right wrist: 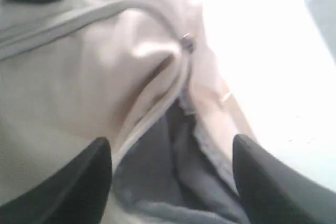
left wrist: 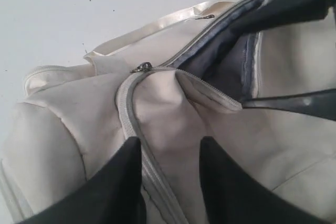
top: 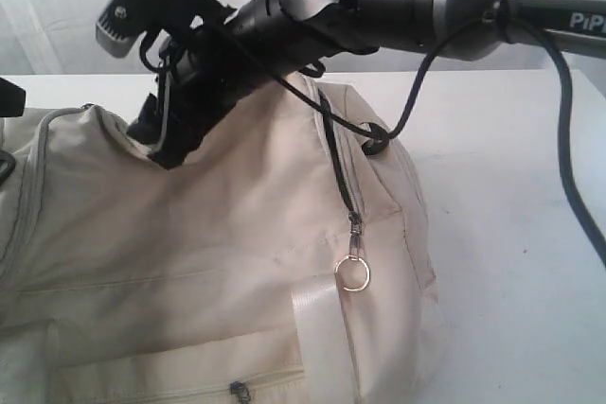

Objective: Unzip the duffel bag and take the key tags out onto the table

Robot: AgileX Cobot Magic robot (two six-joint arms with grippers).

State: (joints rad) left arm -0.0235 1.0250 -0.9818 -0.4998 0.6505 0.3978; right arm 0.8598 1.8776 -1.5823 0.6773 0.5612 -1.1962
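Looking at a large cream-beige fabric duffel bag [top: 189, 234] parked on a wide flat white table [top: 511, 234]. Fills the left and near part of the exterior view, with bare tabletop running from its rounded end out to the far edge. No corner of the table in shot, so can't pin it down tighter than that.

Got the top zip already partly undone, showing dark grey lining [left wrist: 226, 66] through the gap. Small metal zipper slider [left wrist: 142, 67] sitting at the closed end of that gap, beige zip shut beyond it.

Also spotted a bare round metal ring zipper pull [top: 353, 274] dangling against the bag's side, just above a pale glossy webbing strap [top: 322, 328].

Right gripper [top: 142, 82] reaching in across the top of the bag, jaws spread wide, both fingers down at the opening. Not closed on anything, just lining underneath. Thin black cable [top: 426, 73] looping down off that arm onto the bag's top.

Left gripper [left wrist: 170, 182] hovering above the zipped-up end, dark fingers [left wrist: 121, 187] standing partly apart either side of a fabric ridge carrying the shut zip. Not pinching that ridge or just resting against it
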